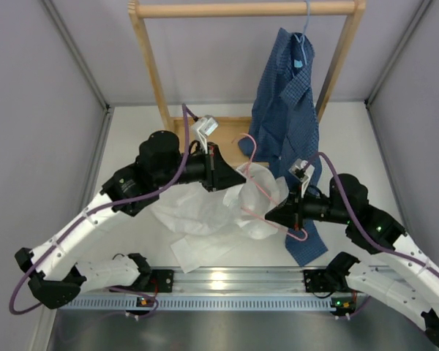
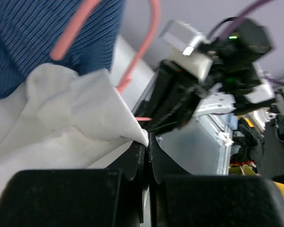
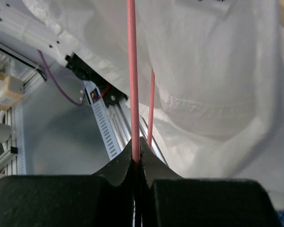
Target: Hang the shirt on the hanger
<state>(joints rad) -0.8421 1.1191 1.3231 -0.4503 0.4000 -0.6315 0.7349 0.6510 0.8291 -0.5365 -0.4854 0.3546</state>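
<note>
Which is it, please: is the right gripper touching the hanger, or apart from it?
Touching. The right wrist view shows the hanger wire running straight down into the right gripper, pinched between its shut fingertips.

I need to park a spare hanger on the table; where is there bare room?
Bare table lies back left, between the left wall and the rack, and back right, between the blue shirt and the right wall. The middle is crowded: left gripper on the shirt, right gripper on the hanger.

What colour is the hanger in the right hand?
Pink; the hanger shows best in the right wrist view.
</note>
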